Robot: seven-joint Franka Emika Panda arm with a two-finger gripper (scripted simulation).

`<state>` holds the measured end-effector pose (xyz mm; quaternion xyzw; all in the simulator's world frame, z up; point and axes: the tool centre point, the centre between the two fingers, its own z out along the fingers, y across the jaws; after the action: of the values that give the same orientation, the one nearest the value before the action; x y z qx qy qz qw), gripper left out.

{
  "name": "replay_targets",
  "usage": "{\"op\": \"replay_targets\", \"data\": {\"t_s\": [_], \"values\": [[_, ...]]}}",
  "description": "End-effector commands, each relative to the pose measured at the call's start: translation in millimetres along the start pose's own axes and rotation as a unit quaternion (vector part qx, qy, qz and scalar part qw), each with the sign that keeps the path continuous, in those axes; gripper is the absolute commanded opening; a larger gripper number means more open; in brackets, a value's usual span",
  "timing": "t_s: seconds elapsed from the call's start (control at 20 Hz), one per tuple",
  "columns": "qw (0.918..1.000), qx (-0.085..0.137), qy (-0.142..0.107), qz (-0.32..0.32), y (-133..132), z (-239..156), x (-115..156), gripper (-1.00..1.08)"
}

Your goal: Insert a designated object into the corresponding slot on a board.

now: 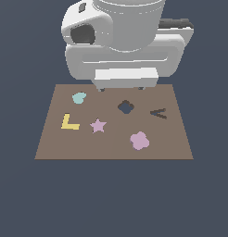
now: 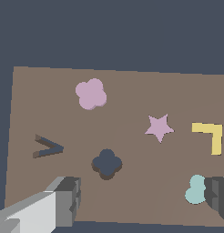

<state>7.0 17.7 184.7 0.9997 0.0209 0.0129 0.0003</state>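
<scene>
Pre-grasp: end effector [image 2: 141, 200] spread wide, empty, above the board [image 1: 55, 148].
Risk: clover piece [image 2: 91, 94] lies beyond the slot [image 2: 107, 164], star [image 2: 159, 128] nearby; mis-aimed descent grabs the star.

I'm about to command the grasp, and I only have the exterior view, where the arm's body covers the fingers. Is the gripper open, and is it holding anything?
Observer: The wrist view shows the gripper open, with nothing held between its fingers.
Operator: Is it over the pink clover?
Observer: No. The pink clover lies apart from both fingers, untouched. The clover-shaped slot is what shows between them.
Operator: Is anything close to a finger?
Observer: The teal piece appears right beside one finger. I cannot tell whether they touch.
</scene>
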Motion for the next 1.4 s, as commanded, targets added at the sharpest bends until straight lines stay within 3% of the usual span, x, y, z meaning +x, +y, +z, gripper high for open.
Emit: {"op": "replay_targets", "data": {"t_s": [0.0,0.55,1.35], "values": [[1.0,0.0,0.0,0.0,0.0,0.0,0.0,1.0],[0.9996,0.001,-0.002,-0.027,-7.4,23.3,15.8,1.0],[0.9909,0.003,-0.01,-0.134,-45.1,113.2,73.0,1.0]]}}
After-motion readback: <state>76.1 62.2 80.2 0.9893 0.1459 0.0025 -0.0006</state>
